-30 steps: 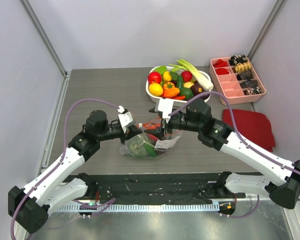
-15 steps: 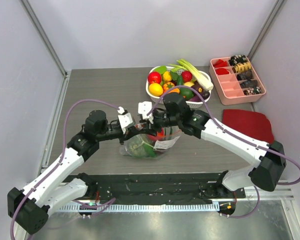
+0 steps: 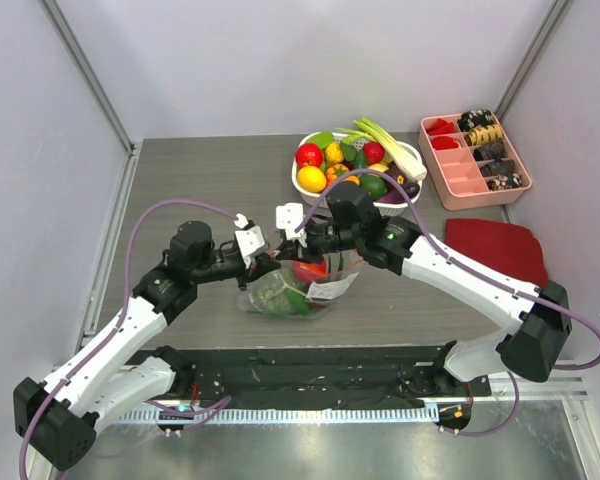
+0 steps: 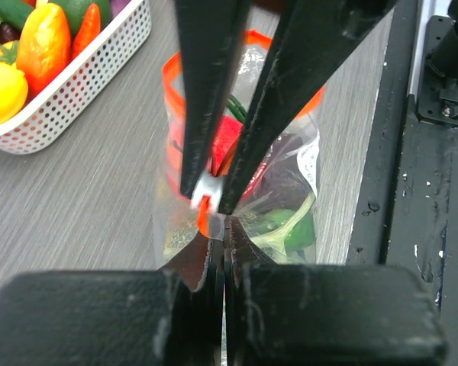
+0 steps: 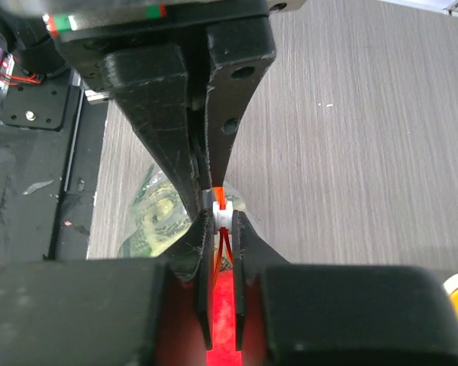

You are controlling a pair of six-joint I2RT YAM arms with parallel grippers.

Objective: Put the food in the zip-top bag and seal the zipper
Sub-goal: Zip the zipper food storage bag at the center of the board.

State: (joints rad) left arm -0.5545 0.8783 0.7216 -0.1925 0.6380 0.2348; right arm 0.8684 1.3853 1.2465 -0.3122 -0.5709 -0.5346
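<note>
The zip-top bag (image 3: 285,292) lies mid-table, crinkly and clear, with a red fruit (image 3: 309,270), a grey-green broccoli head (image 3: 272,290) and green food inside. Its orange-red zipper (image 4: 173,84) rims the mouth. My left gripper (image 4: 223,229) is shut on the bag's edge at the zipper's end. My right gripper (image 5: 222,218) faces it tip to tip, shut on the zipper's small white end piece (image 5: 221,214). In the top view the left gripper (image 3: 268,263) and the right gripper (image 3: 286,250) meet at the bag's left corner. The red fruit (image 5: 227,305) glows between the right fingers.
A white basket (image 3: 310,187) of more toy produce stands behind the bag. A pink divided tray (image 3: 462,185) sits at the back right, a dark red cloth (image 3: 500,255) in front of it. A black strip (image 3: 310,365) runs along the near edge.
My right arm shifted slightly left and down at the bag's left corner, and its jaws closed from wide open onto the white end piece. The left gripper stayed put.
</note>
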